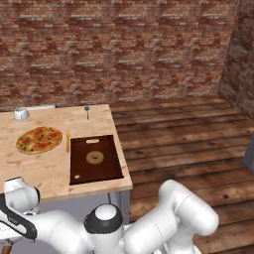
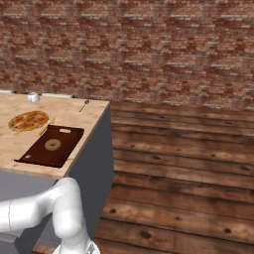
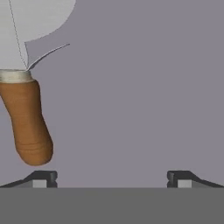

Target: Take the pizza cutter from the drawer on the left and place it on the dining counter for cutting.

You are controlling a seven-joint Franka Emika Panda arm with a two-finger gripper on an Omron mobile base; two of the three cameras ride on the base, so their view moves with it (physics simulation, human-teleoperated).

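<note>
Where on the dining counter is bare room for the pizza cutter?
On the dining counter, bare wood lies near the front edge, below the pizza and left of the cutting board. The far strip is crowded by a bowl and a spoon.

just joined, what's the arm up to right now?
The end effector is open, low over the grey drawer floor, next to the pizza cutter with a brown wooden handle and round grey metal wheel. Not gripped yet. The light wooden dining counter holds a pizza and a dark brown cutting board.

No legible text or labels anywhere.
</note>
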